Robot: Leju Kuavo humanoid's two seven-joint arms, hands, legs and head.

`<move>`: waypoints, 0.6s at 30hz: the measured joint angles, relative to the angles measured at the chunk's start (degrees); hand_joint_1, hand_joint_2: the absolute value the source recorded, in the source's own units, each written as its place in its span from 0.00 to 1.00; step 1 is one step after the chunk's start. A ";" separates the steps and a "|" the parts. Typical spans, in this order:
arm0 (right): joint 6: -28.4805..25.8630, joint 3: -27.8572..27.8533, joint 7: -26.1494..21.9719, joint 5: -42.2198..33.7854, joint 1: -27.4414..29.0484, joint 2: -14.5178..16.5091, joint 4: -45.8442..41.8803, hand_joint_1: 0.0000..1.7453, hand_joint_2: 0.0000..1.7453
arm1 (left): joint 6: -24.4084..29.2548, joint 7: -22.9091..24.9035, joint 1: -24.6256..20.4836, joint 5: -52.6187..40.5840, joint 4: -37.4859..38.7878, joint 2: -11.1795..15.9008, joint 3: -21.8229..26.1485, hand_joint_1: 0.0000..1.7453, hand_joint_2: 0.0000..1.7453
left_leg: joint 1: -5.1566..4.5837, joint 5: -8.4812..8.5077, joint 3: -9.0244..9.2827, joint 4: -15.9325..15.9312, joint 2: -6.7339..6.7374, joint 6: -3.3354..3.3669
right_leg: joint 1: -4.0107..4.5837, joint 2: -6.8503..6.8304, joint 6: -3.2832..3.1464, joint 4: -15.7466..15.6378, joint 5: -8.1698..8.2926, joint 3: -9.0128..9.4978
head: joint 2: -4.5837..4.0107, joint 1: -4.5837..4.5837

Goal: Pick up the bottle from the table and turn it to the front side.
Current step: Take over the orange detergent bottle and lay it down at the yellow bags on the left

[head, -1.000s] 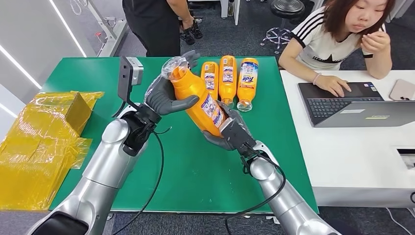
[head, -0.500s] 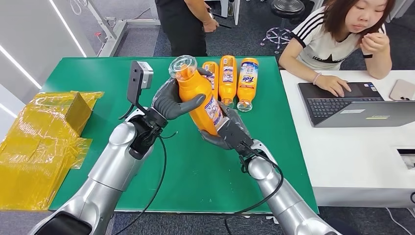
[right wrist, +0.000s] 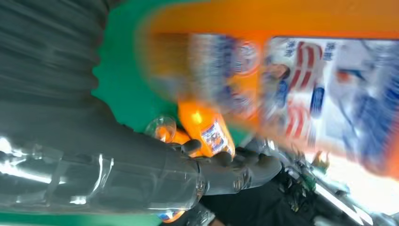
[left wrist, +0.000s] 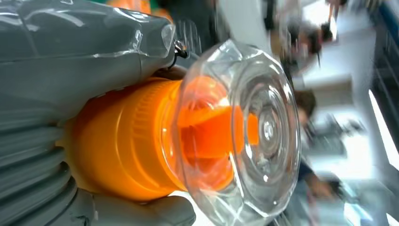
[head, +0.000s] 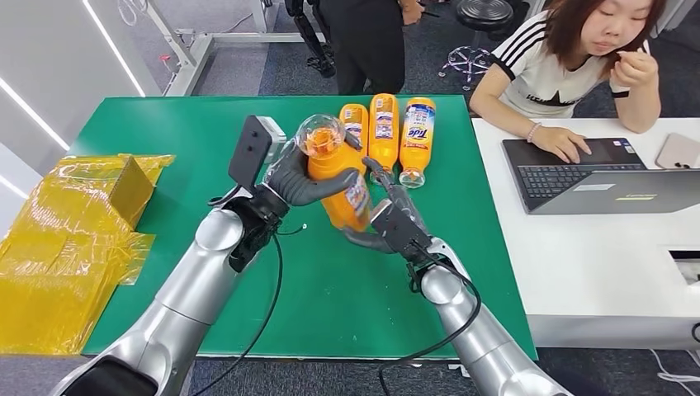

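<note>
Above the green table (head: 165, 132): orange plastic detergent bottle with clear cap (head: 334, 173) clamped by left hand (head: 307, 177), right hand (head: 388, 223) open, letting go.
Likely heavy, smooth-walled (slip risk); grip the body, not the cap.

Four orange bottles in all. One bottle (head: 337, 177) is up off the green worktop (head: 148, 132), gripped by the left hand (head: 307, 180) alone. Three more bottles (head: 384, 132) lie side by side just beyond the hands. Two worktops: the green one and a white worktop (head: 603, 264) out past the right hand. One laptop (head: 594, 177) and one phone (head: 678, 151) on it. Two people: one seated (head: 578, 58), one standing (head: 367, 41). One cardboard box covered in yellow tape (head: 66, 239) out past the left hand.
</note>
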 joint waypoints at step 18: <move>0.53 -4.16 -2.66 -1.98 9.74 -6.90 -12.05 0.00 1.00 | 31.95 10.53 -9.17 -84.77 6.03 10.97 -8.10 1.00 1.00 | -0.01 0.00 0.00 0.00 0.10 0.00 | 0.00 0.11 0.00 0.00 0.00 -0.03 | 0.00 0.01</move>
